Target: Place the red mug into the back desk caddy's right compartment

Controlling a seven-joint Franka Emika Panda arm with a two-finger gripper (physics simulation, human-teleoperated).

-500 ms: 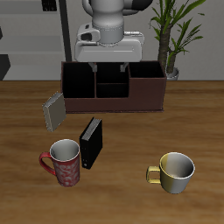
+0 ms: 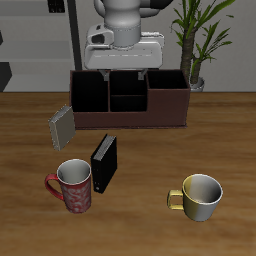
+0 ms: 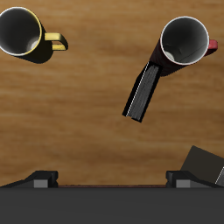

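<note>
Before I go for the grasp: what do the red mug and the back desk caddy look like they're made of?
The red mug looks like glazed ceramic: thick rim, pale speckled pattern on red, light grey inside, though the render shows little shine. The back desk caddy looks like stiff matte board or leatherette, dark maroon-brown with black dividers; the render leaves this open.

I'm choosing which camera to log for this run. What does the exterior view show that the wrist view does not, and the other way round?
Only the exterior view shows the back desk caddy with its compartments, the potted plant behind it, the arm above the caddy, and the red mug's speckled side.

Only the wrist view looks straight down into both mugs and shows the gripper's finger bases; it is open.

Both show the red mug, the yellowish mug, the black book, the grey book and the wooden table.
</note>
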